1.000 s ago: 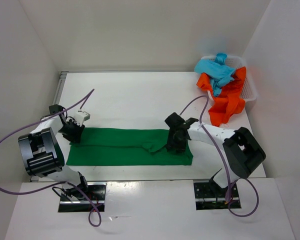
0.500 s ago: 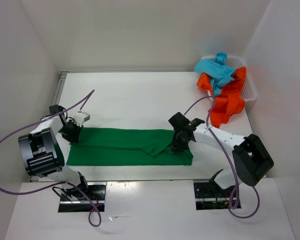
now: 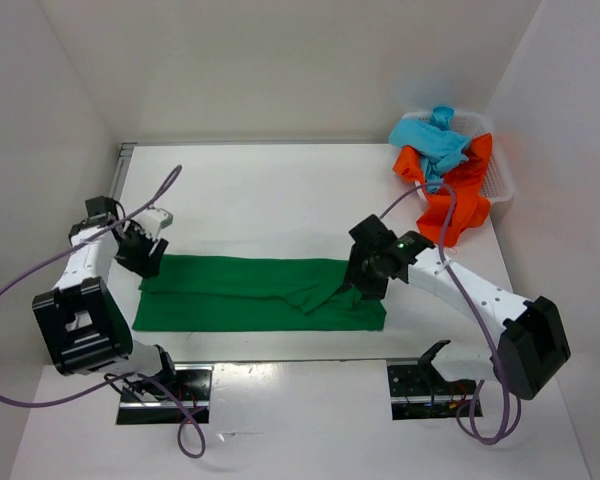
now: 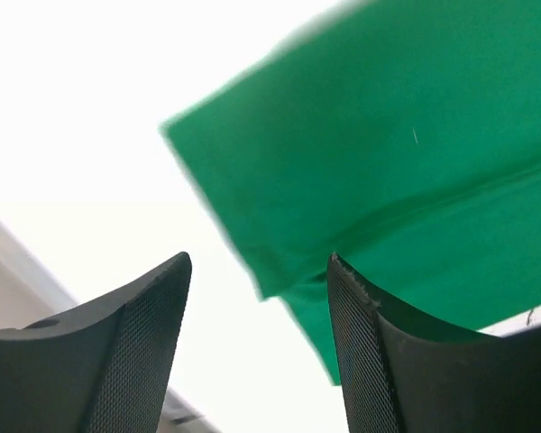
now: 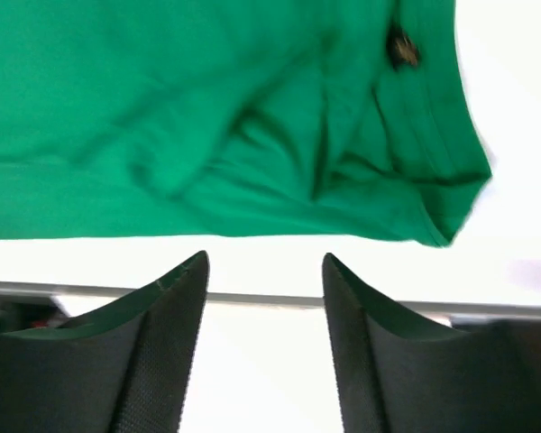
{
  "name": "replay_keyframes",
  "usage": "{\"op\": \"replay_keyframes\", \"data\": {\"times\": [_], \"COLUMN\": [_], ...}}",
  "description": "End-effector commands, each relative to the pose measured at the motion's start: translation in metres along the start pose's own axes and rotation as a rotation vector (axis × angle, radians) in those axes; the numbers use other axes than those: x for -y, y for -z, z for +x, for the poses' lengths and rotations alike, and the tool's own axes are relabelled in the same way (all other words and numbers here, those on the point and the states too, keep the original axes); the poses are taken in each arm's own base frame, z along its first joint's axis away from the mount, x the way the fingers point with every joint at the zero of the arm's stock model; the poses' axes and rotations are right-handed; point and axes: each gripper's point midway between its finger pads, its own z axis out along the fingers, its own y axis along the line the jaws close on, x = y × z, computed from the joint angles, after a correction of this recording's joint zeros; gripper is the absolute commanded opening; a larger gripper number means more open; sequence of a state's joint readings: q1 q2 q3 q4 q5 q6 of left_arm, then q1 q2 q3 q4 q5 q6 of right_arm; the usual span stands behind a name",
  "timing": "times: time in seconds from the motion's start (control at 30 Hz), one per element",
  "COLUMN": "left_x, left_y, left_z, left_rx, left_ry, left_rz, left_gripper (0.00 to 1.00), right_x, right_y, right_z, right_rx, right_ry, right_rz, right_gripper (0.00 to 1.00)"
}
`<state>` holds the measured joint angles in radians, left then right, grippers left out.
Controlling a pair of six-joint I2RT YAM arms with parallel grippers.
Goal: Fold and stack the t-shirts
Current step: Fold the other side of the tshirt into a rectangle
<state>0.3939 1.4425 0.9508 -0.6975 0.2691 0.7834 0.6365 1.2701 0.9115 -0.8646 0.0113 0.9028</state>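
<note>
Left claw (image 3: 142, 260) and right claw (image 3: 364, 282) hover over green t-shirt's (image 3: 245, 295) ends.

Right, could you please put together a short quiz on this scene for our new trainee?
1. True or false: the green t-shirt lies stretched out on the table.
2. Where is the turquoise t-shirt? A) under the green one B) bunched in the white basket C) flat on the table
3. Is the right gripper holding any cloth?

Key: 1 true. 2 B. 3 No: its fingers are apart with nothing between them, above the green cloth's edge.
</note>
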Motion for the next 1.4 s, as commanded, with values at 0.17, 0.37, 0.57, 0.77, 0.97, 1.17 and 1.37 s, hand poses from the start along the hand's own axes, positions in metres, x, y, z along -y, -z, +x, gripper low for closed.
{"op": "replay_keyframes", "data": {"times": [0.17,0.37,0.57,0.77,0.97,1.17,1.37], "left_x": [0.030,0.209,0.364,0.440,0.443,0.435,0.419], "left_y": [0.075,0.091,0.073,0.025,-0.016,-0.046,-0.055], "left_z": [-0.131,-0.183,-0.169,-0.120,-0.109,-0.120,-0.119], "left_rx": [0.312,0.544,0.706,0.682,0.550,0.496,0.437], "left_ry": [-0.402,-1.125,-1.587,-1.820,-1.841,-1.815,-1.759], "left_rz": [-0.067,0.116,0.370,0.604,0.652,0.550,0.499], "left_gripper": [0.71,0.75,0.69,0.56,0.54,0.54,0.54], "right_x": [-0.002,0.006,0.000,-0.010,-0.012,-0.010,-0.014], "right_y": [-0.024,-0.026,-0.031,-0.034,-0.037,-0.034,-0.030], "right_z": [-0.064,-0.102,-0.109,-0.112,-0.114,-0.110,-0.108], "right_rx": [0.123,0.183,0.148,0.155,0.139,0.134,0.136], "right_ry": [0.020,0.017,-0.003,0.013,0.022,0.032,0.035], "right_rz": [0.027,0.044,-0.054,-0.106,-0.104,-0.107,-0.134], "right_gripper": [0.44,0.43,0.43,0.44,0.44,0.44,0.44]}}
